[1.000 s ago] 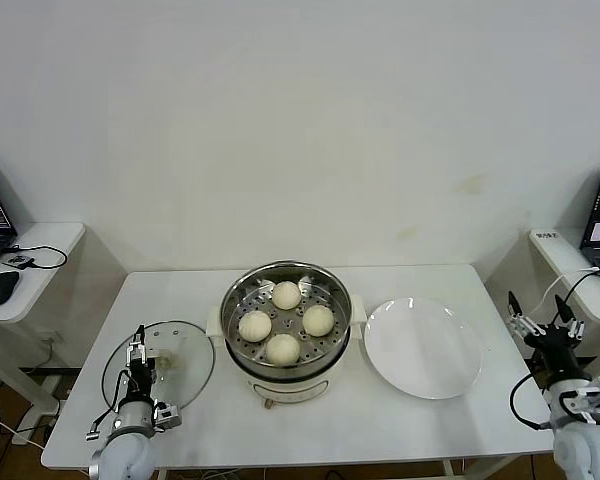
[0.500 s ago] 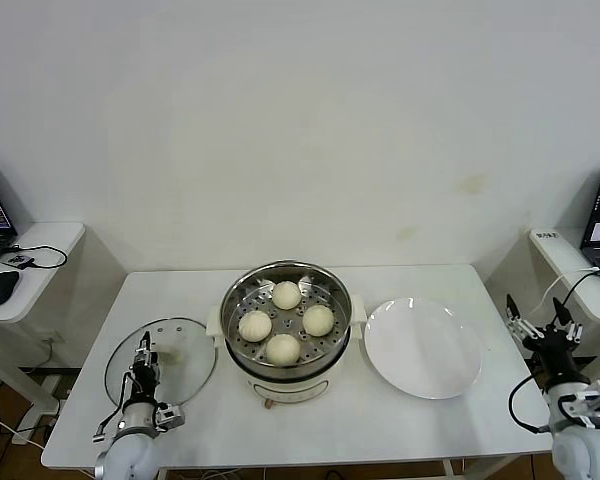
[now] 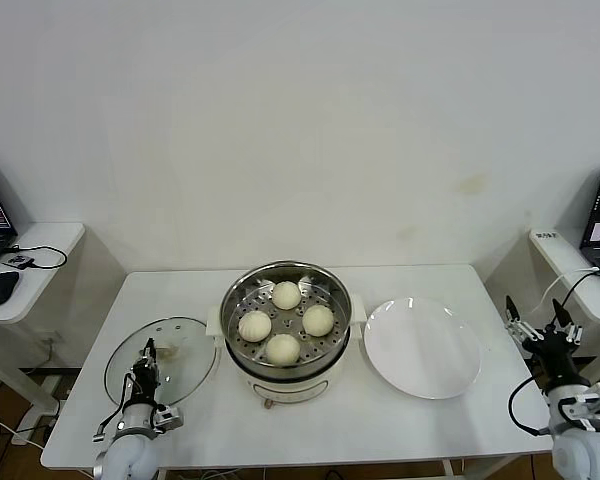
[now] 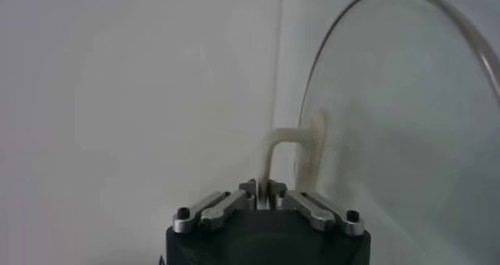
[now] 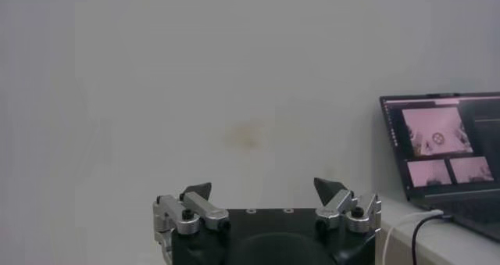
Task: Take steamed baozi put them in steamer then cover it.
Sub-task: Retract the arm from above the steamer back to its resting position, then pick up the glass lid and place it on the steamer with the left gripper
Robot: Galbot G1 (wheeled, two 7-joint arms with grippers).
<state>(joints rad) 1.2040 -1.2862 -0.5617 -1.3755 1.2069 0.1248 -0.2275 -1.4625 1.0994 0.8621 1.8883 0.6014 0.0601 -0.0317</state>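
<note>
With its fingers pinched on the cover's (image 3: 162,360) handle, left gripper (image 3: 148,362) should lift level; right gripper (image 3: 542,332) waits open.

The cover (image 4: 406,118) is cut off by the left wrist view's edge, apparently tilted.

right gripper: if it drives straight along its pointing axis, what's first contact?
Probably nothing nearby. The right gripper is open, off the table's right edge; its wrist view shows only the far wall ahead, laptop off to one side. Depth unclear.
</note>
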